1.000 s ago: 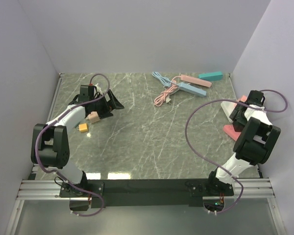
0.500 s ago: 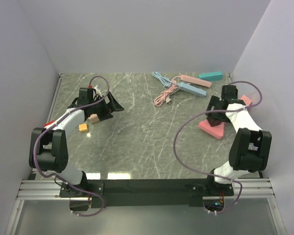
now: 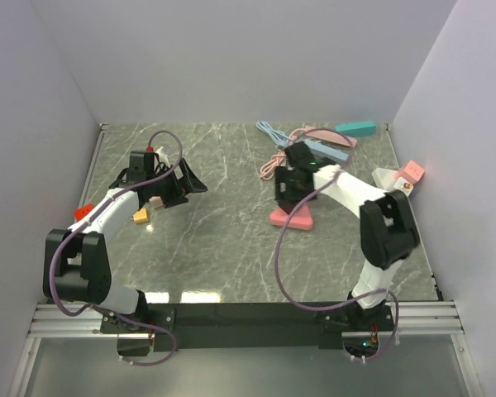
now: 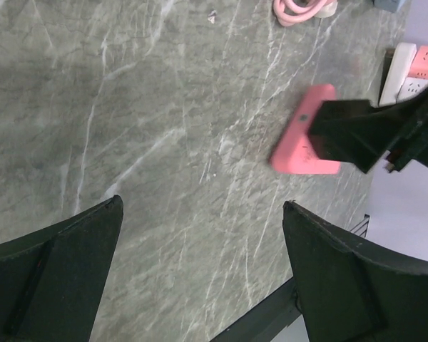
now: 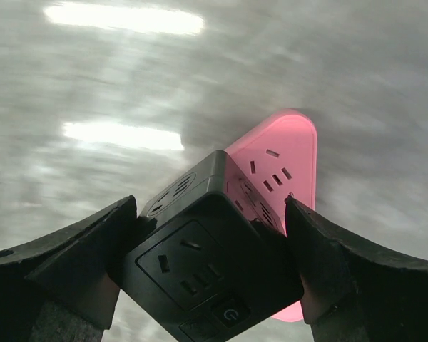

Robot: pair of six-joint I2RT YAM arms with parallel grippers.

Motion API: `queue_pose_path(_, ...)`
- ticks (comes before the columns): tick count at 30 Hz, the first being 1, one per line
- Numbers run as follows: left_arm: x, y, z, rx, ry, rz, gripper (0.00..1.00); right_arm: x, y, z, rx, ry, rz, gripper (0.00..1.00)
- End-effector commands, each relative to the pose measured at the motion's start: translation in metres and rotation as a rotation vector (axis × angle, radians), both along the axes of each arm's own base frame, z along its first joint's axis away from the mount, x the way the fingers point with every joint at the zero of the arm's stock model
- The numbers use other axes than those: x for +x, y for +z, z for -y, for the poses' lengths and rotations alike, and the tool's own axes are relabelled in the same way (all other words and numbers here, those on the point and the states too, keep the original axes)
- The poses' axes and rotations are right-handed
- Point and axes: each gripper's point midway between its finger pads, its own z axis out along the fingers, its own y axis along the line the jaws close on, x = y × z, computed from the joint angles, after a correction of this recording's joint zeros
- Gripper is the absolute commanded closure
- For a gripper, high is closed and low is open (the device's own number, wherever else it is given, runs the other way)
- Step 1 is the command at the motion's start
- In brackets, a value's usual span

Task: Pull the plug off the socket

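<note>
**Firmly clasped: the black cube plug sits in the right jaws, against the pink strip**

The black cube plug (image 5: 207,263) sits right of centre over the worktop (image 3: 223,240), clenched between the jaws of the right gripper (image 3: 291,192); both fingers press its sides. It bears sockets on several faces and a power button on one edge. Its far side lies against the slotted face of the pink power strip (image 5: 278,157), which juts out beyond it, tilted.

Just beyond, toward the back wall, lie a coiled pink cable (image 3: 274,163), a blue cable (image 3: 269,128), a blue strip (image 3: 329,150), a pale pink strip (image 3: 321,132) and a teal strip (image 3: 355,128). A white strip (image 3: 387,176) with a pink cube (image 3: 412,171) on it lies by the right wall. Near the left arm sit an orange block (image 3: 140,217) and a beige block (image 3: 156,199).

The plug's pins and the joint with the strip are hidden behind the cube. Whether the strip touches the worktop cannot be told; in the right wrist view the surface is smeared.

The right arm bends at the elbow near the right side, its forearm running left and away toward the far cluster. The left arm is folded near the left wall, the left gripper (image 4: 200,263) pointing toward the centre, its jaws spread wide with nothing between them.
</note>
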Motion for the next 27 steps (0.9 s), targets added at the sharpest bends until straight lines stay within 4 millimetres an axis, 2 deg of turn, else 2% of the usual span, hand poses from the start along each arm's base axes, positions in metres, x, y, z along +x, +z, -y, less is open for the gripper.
queue_pose_path(1, -0.001, 0.019, -0.001, 0.013, -0.015, 0.068, 0.01, 0.007, 0.012, -0.067, 0.058, 0.107, 0.031, 0.19)
queue_pose_path(3, -0.002, 0.021, 0.0, 0.008, -0.015, 0.073, 0.01, 0.01, 0.011, -0.085, 0.037, 0.166, 0.026, 0.15)
queue_pose_path(4, -0.002, 0.022, 0.001, 0.001, -0.016, 0.073, 0.01, 0.004, 0.005, -0.098, 0.022, 0.21, 0.01, 0.04)
queue_pose_path(5, -0.003, 0.02, 0.001, 0.0, -0.016, 0.069, 0.01, 0.005, 0.013, -0.106, 0.02, 0.255, 0.021, 0.03)
queue_pose_path(7, -0.003, 0.017, 0.001, -0.001, -0.018, 0.061, 0.01, -0.001, 0.011, -0.118, 0.013, 0.313, 0.009, 0.02)
queue_pose_path(12, -0.003, 0.013, 0.002, -0.005, -0.022, 0.054, 0.01, -0.005, 0.033, -0.128, 0.018, 0.447, 0.05, 0.01)
queue_pose_path(13, -0.003, 0.014, 0.003, -0.009, -0.028, 0.056, 0.01, -0.008, 0.051, -0.127, 0.045, 0.455, 0.095, 0.01)
queue_pose_path(15, 0.0, 0.017, 0.006, -0.008, -0.037, 0.069, 0.01, 0.001, 0.083, -0.133, 0.103, 0.46, 0.229, 0.0)
queue_pose_path(17, 0.004, 0.022, 0.011, -0.009, -0.057, 0.081, 0.01, 0.003, 0.126, -0.133, 0.178, 0.437, 0.354, 0.0)
queue_pose_path(19, 0.005, 0.02, 0.02, 0.013, -0.093, 0.082, 0.01, 0.006, 0.154, -0.122, 0.242, 0.369, 0.409, 0.0)
queue_pose_path(20, 0.009, 0.026, 0.024, 0.023, -0.106, 0.095, 0.01, 0.009, 0.159, -0.114, 0.244, 0.324, 0.417, 0.0)
queue_pose_path(22, 0.01, 0.023, 0.038, 0.047, -0.148, 0.094, 0.01, 0.015, 0.167, -0.088, 0.247, 0.214, 0.433, 0.0)
queue_pose_path(23, 0.016, 0.031, 0.042, 0.06, -0.154, 0.116, 0.01, 0.017, 0.166, -0.078, 0.257, 0.136, 0.425, 0.0)
queue_pose_path(24, 0.013, 0.031, 0.054, 0.071, -0.187, 0.119, 0.01, 0.023, 0.163, -0.06, 0.255, 0.069, 0.421, 0.0)
queue_pose_path(25, 0.015, 0.027, 0.06, 0.085, -0.205, 0.114, 0.01, 0.018, 0.151, -0.049, 0.278, -0.004, 0.383, 0.0)
queue_pose_path(26, 0.022, 0.034, 0.065, 0.106, -0.203, 0.141, 0.01, 0.016, 0.142, -0.041, 0.287, -0.045, 0.352, 0.0)
queue_pose_path(27, 0.018, 0.031, 0.077, 0.119, -0.242, 0.141, 0.01, 0.011, 0.135, -0.04, 0.324, -0.049, 0.314, 0.0)
